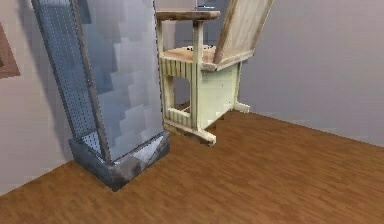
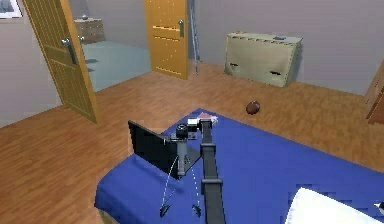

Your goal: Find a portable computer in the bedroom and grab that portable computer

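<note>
search: done by the look of it; the portable computer (image 2: 152, 148) is in the arm side view, so nothing is left to hunt for.
target location: on the blue bed (image 2: 270, 165), near the corner closest to the wooden floor, lid up, dark screen.
room check: bed plus white pillow (image 2: 335, 207) at the lower right fits a bedroom.
grab: not confirmed. The computer sits on the bed surface, not hanging clear.
left to do: secure the hold, then lift clear of the bed. My judgement only.
arm (image 2: 211, 175): dark bar rising from the bottom edge, reaching out over the bed toward the computer.
claw (image 2: 185, 133): at the arm's far end, wrist by the computer, two spread fingers reaching back toward the bottom edge over the bed. Touching or just beside, can't tell.
claw state: fingers spread, but can't tell whether it holds anything; the computer and bed lie right at it.
nearby: brown ball (image 2: 253, 106) on the floor beyond the bed, cream cabinet (image 2: 262, 58) at the far wall, orange door (image 2: 167, 38).
ahead: glass-panelled structure (image 1: 105, 80) and a pale wooden furniture piece (image 1: 200, 70), neither part of the task.
</note>
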